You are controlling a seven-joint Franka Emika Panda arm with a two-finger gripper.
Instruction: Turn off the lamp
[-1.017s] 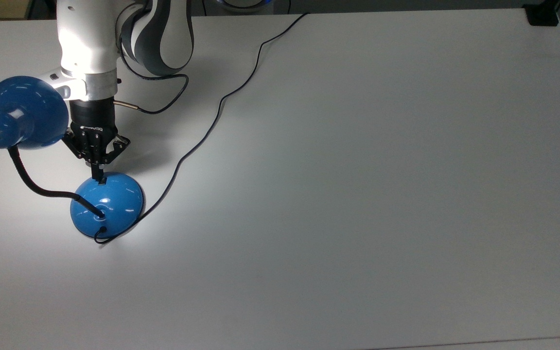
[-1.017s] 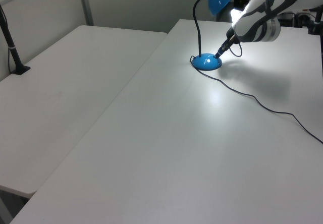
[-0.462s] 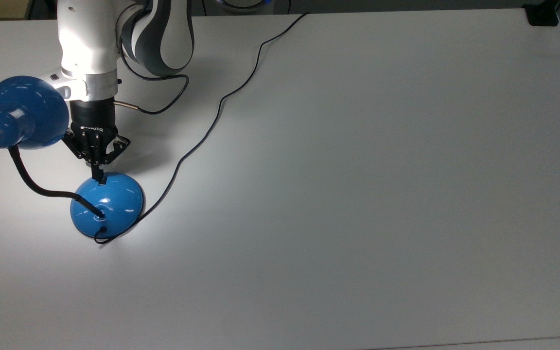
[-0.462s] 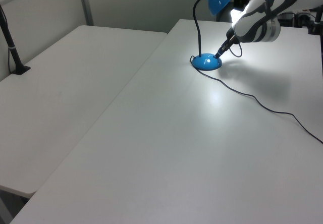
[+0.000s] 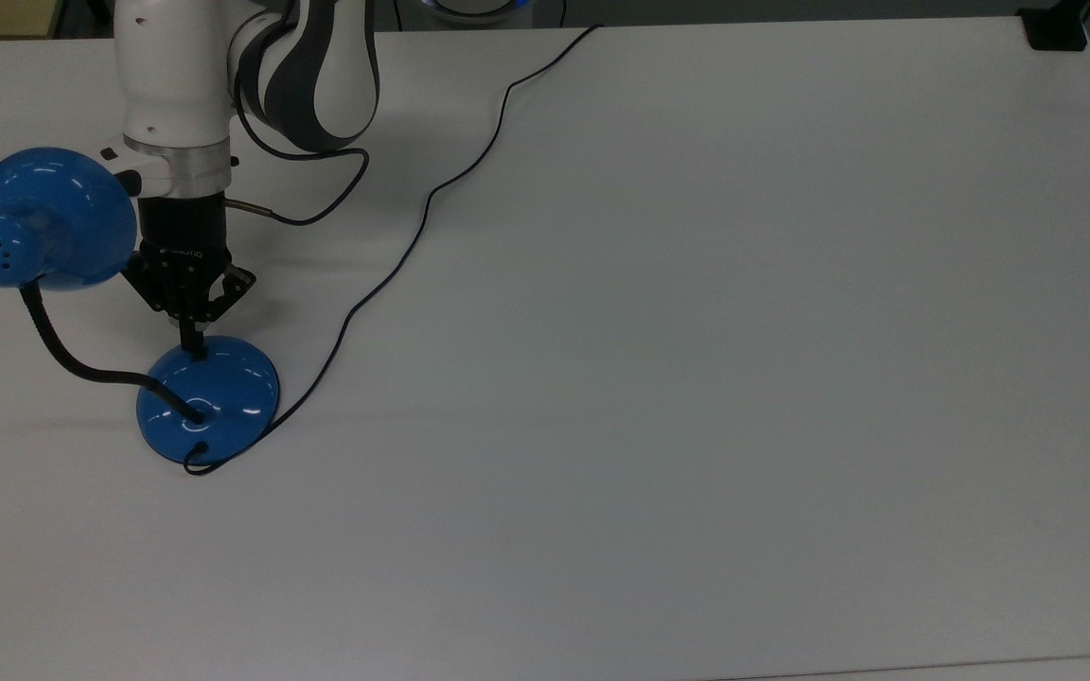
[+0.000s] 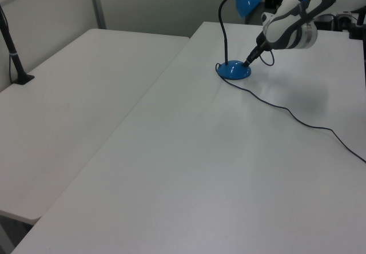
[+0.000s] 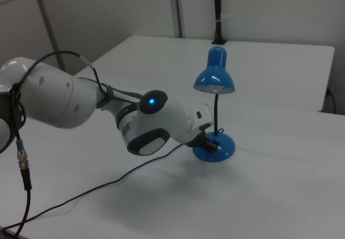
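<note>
Partly hidden — lamp (image 5: 209, 397) switch under jaws.

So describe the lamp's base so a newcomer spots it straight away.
Start at the white table and find the robot arm at the top view's upper left. Just below its gripper sits the base: a glossy blue dome. Unlike the blue shade nearby, it rests flat on the table, with the black gooseneck and thin cord running into it.
</note>
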